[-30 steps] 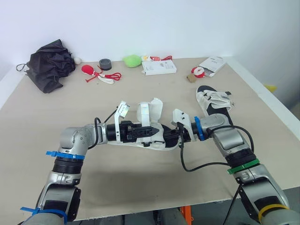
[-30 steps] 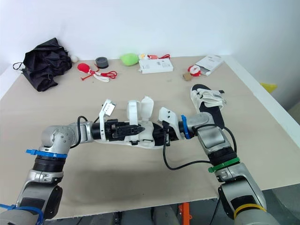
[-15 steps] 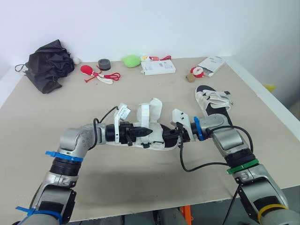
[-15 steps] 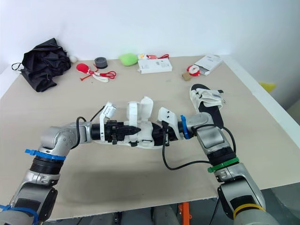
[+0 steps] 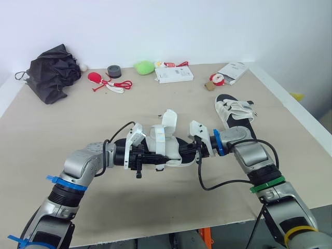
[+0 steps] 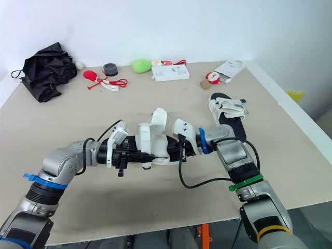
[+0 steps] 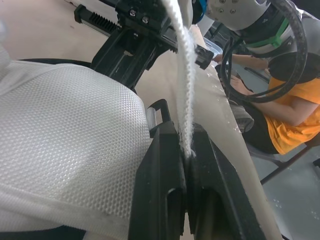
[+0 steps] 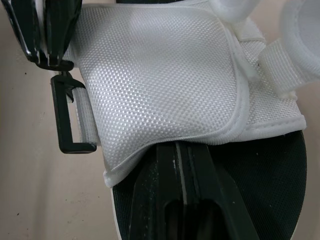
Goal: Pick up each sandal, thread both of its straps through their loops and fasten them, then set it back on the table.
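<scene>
The sandal (image 5: 174,152) being worked on is in front of the robot, held between the two grippers low over the table (image 5: 155,207); I cannot tell whether its sole touches the top. Its long axis runs across the robot, one end toward each arm.

The left gripper (image 7: 185,150) is closed tight on the edge of a white strap (image 7: 184,75), which stands up from the pinch. The right gripper (image 8: 181,150) is clamped on the sandal's other end, its fingers running in under the white mesh flap.

The black loop (image 8: 56,115) sits on the sandal's side just beside the left fingers, so the left arm is the nearer one for threading. I judge that the strap must be bent down and fed sideways through that loop while the right arm steadies the shoe. The mesh flap bulges close to the loop and could snag the strap.

Beyond the sandal on the right-arm side lies a second sandal (image 5: 236,111), flat on the table. Well beyond the held sandal, along the far edge, are a black umbrella (image 5: 52,70), a red and white cord (image 5: 110,83), a tape roll (image 5: 114,71), a green soft lump (image 5: 146,66), a white box (image 5: 174,75) and a packet (image 5: 233,72). None of these is in the way.
</scene>
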You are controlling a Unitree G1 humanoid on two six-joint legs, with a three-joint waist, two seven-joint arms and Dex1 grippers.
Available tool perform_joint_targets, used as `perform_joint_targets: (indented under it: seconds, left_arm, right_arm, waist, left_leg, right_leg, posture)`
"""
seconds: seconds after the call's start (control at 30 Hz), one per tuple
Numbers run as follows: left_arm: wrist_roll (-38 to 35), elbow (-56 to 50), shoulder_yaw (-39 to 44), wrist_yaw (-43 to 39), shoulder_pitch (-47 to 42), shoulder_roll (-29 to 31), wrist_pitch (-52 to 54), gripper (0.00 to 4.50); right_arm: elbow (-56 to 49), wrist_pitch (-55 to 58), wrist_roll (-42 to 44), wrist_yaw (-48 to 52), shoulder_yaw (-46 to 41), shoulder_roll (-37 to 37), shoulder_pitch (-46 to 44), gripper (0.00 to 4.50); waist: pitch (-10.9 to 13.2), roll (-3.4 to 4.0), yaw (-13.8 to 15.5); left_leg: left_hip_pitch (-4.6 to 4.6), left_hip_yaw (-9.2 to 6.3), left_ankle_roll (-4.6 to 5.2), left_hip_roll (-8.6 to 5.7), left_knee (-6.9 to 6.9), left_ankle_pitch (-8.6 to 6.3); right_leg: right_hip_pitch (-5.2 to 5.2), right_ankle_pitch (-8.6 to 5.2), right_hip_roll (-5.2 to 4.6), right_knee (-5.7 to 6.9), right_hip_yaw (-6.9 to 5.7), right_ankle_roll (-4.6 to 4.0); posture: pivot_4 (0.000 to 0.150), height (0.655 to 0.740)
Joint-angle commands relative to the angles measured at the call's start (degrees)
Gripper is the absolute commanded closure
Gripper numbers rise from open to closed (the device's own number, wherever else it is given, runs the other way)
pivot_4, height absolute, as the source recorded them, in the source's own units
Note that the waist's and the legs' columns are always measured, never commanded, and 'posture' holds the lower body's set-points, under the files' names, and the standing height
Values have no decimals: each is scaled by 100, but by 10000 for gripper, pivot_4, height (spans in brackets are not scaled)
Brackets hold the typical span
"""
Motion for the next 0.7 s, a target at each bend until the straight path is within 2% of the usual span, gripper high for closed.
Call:
perform_joint_targets:
  seconds: [0.03, 0.07, 0.1, 0.17, 0.2, 0.23, 0.27, 0.3, 0.33, 0.4, 0.57, 0.7]
  left_arm:
    - [306, -29, -180, -32, 84, 64, -310, 44220]
    - [334, 21, -161, -1, 71, 42, -348, 44220]
    - [364, 74, -125, 68, 45, -1, -387, 38779]
    - [301, 148, -21, 140, -33, -80, -329, 36986]
    - [289, 150, -15, 109, -49, -82, -325, 33913]
    - [302, 153, -20, 84, -59, -86, -346, 28283]
    - [276, 144, -3, 73, -66, -97, -312, 26840]
    - [254, 137, 10, 61, -76, -101, -283, 20273]
    - [220, 115, 29, 43, -87, -94, -245, 19065]
    - [4, 60, 145, 20, -126, -102, -22, 13175]
    - [-768, 127, 755, 174, -398, -136, 789, 13175]
    - [-1263, 319, 1309, 74, -642, 202, 1332, 13175]
  right_arm:
    - [324, 130, -240, -87, 265, -24, 187, 45000]
    - [328, 128, -240, -86, 265, -23, 182, 45000]
    - [331, 126, -240, -86, 265, -22, 178, 45000]
    - [331, 128, -240, -81, 269, -25, 175, 45000]
    - [336, 126, -243, -83, 271, -26, 173, 45000]
    - [346, 117, -246, -82, 272, -28, 171, 45000]
    - [354, 111, -247, -78, 272, -30, 168, 45000]
    - [364, 106, -248, -75, 273, -31, 163, 45000]
    - [373, 104, -247, -73, 272, -30, 155, 45000]
    - [391, 96, -247, -71, 272, -26, 140, 45000]
    - [402, 87, -242, -63, 275, -20, 132, 45000]
    - [407, 88, -234, -52, 269, -13, 123, 45000]
  waist:
    - [0, 0, 0]
    - [0, 0, 1]
    - [0, 0, 2]
    - [0, 0, 3]
    - [-1, 0, 5]
    - [-1, 0, 5]
    - [0, 0, 5]
    - [-1, 0, 6]
    - [-1, 0, 7]
    - [-1, -1, 7]
    - [-1, 0, 6]
    - [0, 0, 2]
  left_leg:
    - [0, 0, 0, 0, 0, 0]
    - [1, 0, 0, 0, 0, 0]
    - [1, 0, 0, 0, 0, 0]
    - [1, 0, 0, -1, 0, 0]
    - [1, 0, 0, -1, 1, 0]
    - [3, 0, 0, -2, 2, 0]
    - [3, 0, 0, -2, 2, 0]
    - [3, 1, 0, -3, 3, 1]
    - [3, 1, 0, -3, 3, 1]
    - [6, 1, 1, -4, 4, 2]
    - [7, 0, 2, -4, 5, 4]
    - [6, 0, 2, -3, 5, 4]
  right_leg:
    - [0, 0, 0, 0, 0, 0]
    - [1, 0, 0, 0, 0, -1]
    - [1, 0, 0, 0, 0, -1]
    - [1, 0, -1, 0, 1, -1]
    - [2, 0, -2, 0, 1, -1]
    - [4, 0, -3, 0, 1, 0]
    - [4, 0, -3, 0, 1, 0]
    - [4, 1, -4, 0, 2, 1]
    - [4, 1, -4, 0, 2, 2]
    - [7, 2, -5, 0, 1, 2]
    - [7, 3, -4, 0, 1, 3]
    - [4, 3, -2, 1, 1, 4]
  posture:
    - [1500, 7400]
    - [1500, 7400]
    - [1500, 7400]
    - [1500, 7400]
    - [1500, 7400]
    - [1500, 7400]
    - [1500, 7400]
    - [1500, 7400]
    - [1500, 7400]
    - [1500, 7400]
    - [1500, 7400]
    - [1500, 7400]
